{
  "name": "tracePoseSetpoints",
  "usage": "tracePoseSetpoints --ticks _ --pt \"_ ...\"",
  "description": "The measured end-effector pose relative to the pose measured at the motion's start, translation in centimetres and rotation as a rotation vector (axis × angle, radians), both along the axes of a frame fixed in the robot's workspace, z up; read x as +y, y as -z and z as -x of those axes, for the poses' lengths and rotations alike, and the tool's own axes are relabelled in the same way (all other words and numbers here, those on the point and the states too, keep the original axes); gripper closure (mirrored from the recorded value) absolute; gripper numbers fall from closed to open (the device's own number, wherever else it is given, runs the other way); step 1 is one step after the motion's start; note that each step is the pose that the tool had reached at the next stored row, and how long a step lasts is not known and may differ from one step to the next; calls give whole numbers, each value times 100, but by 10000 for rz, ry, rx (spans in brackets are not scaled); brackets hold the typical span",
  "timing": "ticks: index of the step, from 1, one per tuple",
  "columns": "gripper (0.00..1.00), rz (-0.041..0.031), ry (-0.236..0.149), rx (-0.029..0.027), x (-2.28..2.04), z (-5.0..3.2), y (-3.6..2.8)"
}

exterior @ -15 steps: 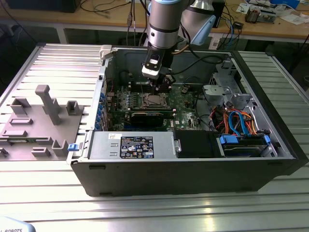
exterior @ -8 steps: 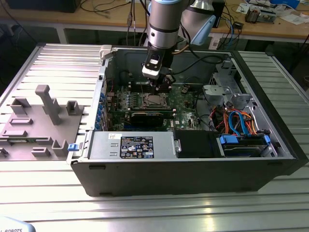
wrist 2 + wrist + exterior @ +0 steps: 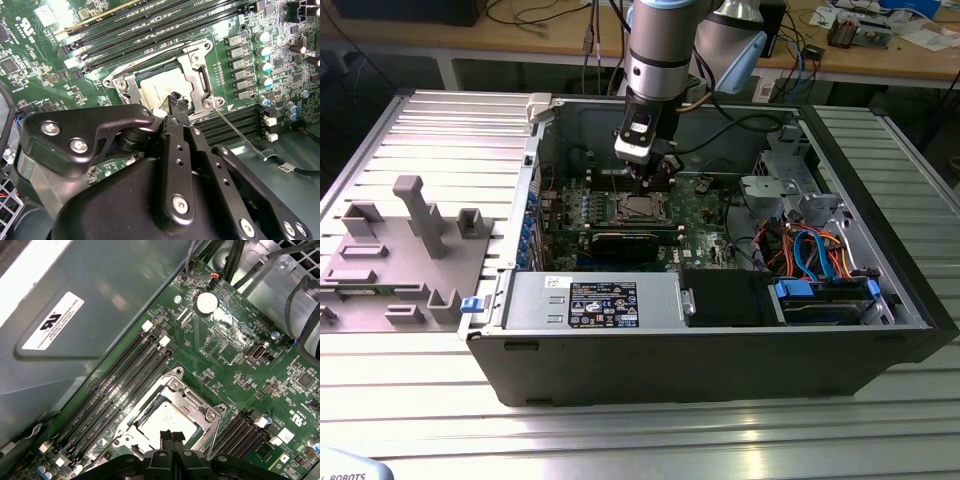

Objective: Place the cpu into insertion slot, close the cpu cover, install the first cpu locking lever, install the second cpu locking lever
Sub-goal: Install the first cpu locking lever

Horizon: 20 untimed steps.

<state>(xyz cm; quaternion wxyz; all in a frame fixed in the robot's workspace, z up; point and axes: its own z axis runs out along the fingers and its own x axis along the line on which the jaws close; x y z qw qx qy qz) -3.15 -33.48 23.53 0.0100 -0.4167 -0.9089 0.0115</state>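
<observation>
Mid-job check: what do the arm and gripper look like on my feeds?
The silver-grey cylindrical arm has a dark band and a white boxy camera module at its wrist. The matte black gripper has jointed linkage bars, silver screws and narrow tips.

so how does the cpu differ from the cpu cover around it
The cpu is a solid pale square plate; the cpu cover is an open frame with a square window. The cpu is smaller and sits inside that window; the cpu cover surrounds it. Both are silvery metal and lie flat on the green motherboard.
</observation>
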Motion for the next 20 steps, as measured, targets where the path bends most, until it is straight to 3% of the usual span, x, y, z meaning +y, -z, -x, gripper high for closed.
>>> tracePoseSetpoints --ticks 10,20 --pt "89 -1 -53 0 1 0 -126" --pt "89 12 -667 0 1 0 -139"
